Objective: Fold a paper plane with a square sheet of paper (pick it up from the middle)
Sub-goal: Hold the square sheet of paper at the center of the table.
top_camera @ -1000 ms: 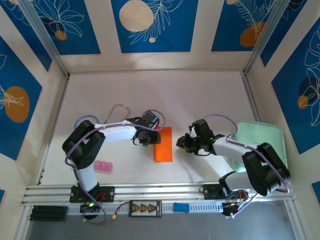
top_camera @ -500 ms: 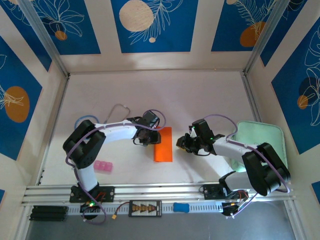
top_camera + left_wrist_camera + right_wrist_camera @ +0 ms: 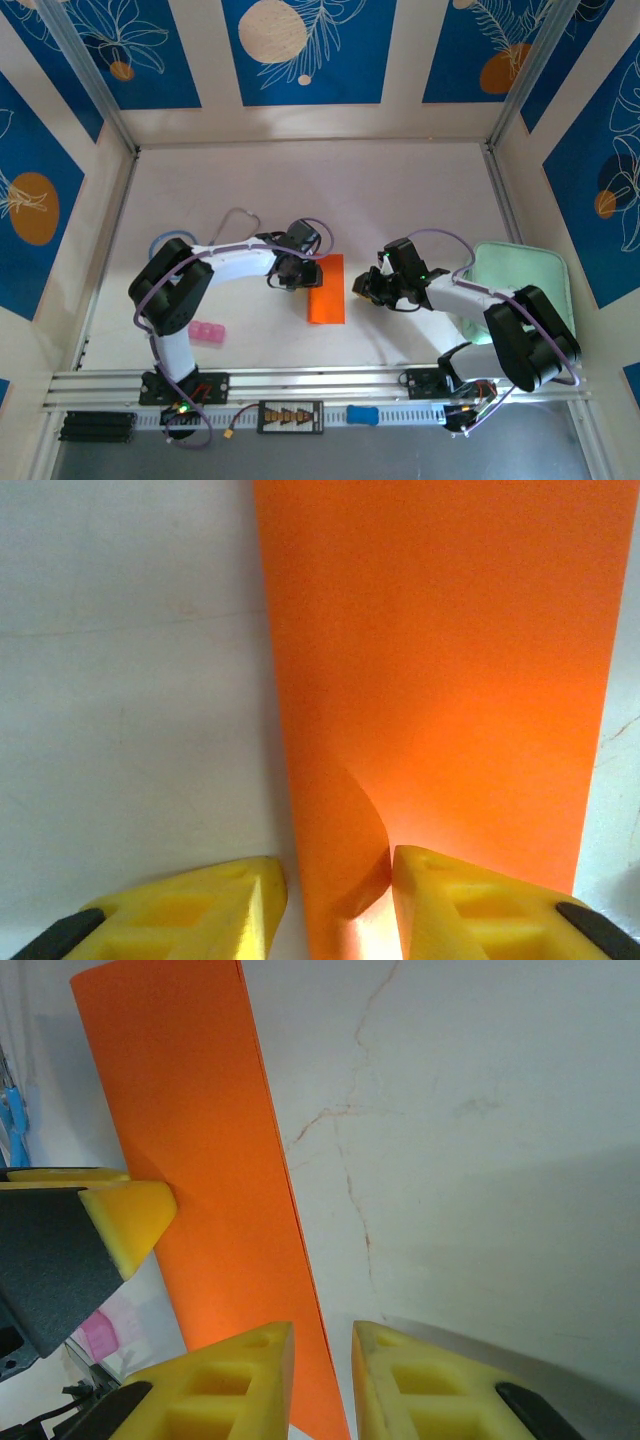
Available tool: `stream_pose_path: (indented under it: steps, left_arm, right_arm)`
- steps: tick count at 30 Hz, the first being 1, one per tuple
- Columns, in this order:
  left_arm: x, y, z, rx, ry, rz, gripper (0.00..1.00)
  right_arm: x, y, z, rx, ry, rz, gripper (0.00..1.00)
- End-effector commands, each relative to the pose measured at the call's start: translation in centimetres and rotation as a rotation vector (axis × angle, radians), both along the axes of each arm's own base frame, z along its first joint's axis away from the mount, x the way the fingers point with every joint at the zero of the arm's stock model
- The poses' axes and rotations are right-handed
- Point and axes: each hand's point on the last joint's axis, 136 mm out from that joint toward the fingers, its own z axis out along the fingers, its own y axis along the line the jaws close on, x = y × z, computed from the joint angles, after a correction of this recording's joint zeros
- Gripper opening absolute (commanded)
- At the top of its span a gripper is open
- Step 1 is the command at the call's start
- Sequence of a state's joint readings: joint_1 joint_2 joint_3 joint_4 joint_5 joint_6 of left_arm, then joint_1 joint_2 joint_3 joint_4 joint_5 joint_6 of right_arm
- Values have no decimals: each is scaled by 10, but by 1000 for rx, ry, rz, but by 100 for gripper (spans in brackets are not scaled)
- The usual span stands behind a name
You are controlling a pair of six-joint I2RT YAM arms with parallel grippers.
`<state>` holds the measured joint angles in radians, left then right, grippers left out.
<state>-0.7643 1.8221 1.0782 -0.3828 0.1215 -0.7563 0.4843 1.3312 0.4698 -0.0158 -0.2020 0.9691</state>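
The square sheet of paper [image 3: 326, 289] lies on the desk [image 3: 400, 190] at the centre of the top view as a narrow rectangle, apparently folded once in half. No nose or wing folds show, so I judge the plane barely begun. The left end effector [image 3: 338, 890], at the middle of the sheet's left edge, is released, its fingers astride a curled-up edge layer that touches one finger. The right end effector [image 3: 322, 1360], at the right edge, is narrowly parted and grasps nothing.
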Motion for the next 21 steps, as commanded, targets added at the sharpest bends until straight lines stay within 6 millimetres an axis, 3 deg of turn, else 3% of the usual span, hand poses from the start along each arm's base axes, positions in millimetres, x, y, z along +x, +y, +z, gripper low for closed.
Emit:
stream_pose_path:
  steps: [1,21]
  left_arm:
    - [5,22,-23,113,-3,20,40]
    - [3,20,-29,101,17,40,41]
  right_arm:
    - [0,3,6,5,-10,20,24]
    - [0,8,10,29,-28,38,23]
